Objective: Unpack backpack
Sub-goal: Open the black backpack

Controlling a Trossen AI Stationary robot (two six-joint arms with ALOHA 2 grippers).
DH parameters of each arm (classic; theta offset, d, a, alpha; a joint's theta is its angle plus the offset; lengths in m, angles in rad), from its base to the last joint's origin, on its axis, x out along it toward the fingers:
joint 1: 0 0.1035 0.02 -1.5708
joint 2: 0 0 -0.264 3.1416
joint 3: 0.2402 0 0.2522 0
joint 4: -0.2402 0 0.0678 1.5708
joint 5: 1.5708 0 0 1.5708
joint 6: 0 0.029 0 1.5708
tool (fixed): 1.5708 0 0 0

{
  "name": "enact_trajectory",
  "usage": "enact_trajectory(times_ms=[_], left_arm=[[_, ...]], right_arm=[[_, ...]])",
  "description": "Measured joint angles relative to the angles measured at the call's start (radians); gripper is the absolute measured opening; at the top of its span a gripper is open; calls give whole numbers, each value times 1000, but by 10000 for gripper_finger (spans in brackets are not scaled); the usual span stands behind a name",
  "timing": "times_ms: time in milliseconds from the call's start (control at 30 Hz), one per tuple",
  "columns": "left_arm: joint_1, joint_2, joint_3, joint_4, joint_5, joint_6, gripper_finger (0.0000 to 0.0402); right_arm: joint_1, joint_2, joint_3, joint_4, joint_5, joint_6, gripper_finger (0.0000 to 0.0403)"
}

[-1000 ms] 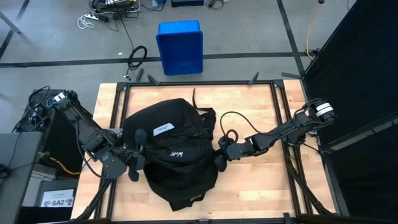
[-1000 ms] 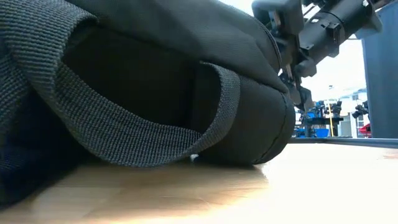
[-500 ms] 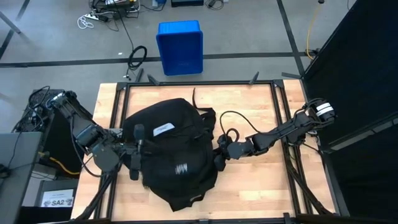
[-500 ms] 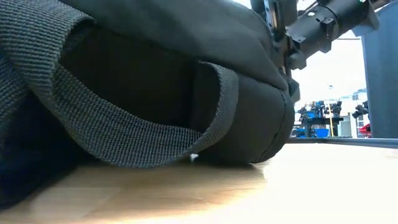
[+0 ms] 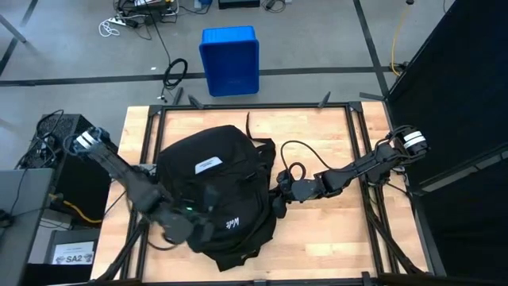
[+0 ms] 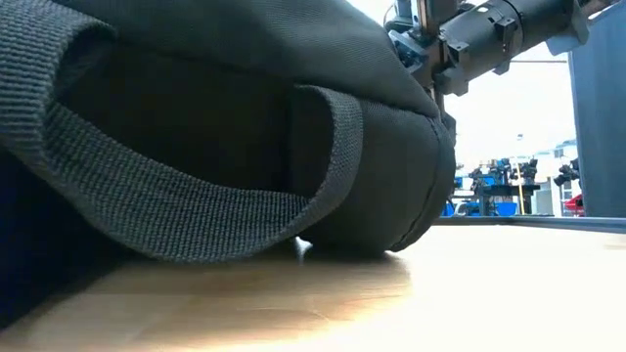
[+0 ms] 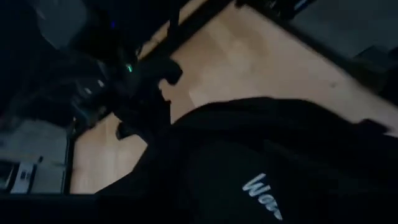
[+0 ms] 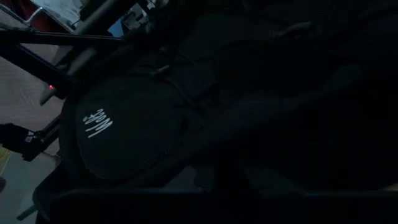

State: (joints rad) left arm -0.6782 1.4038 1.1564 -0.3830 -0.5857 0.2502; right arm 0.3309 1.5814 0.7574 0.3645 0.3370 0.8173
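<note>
We see the backpack (image 5: 218,195) lying mid-table, long axis far edge to near edge, with the right gripper (image 5: 279,197) pinched shut at its right side and the left gripper (image 5: 193,228), jaws apart, at its near-left corner, nearer the lettered pocket.

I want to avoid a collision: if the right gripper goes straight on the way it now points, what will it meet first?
Most likely the backpack: the right gripper points toward its side and seems already against it, though exact contact is unclear.
</note>
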Motion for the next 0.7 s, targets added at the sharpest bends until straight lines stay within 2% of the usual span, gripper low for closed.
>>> enact_trajectory(times_ms=[133, 333, 400, 700], left_arm=[[83, 80, 0, 101, 20, -53, 200], [210, 122, 0, 212, 272, -174, 200], [241, 122, 0, 220, 327, -219, 200], [308, 162, 0, 247, 340, -299, 200]], right_arm=[[0, 0, 0, 1, 0, 0, 0], [0, 0, 0, 2, 0, -2, 0], [0, 0, 0, 6, 4, -6, 0], [-3, 2, 0, 131, 23, -93, 0]])
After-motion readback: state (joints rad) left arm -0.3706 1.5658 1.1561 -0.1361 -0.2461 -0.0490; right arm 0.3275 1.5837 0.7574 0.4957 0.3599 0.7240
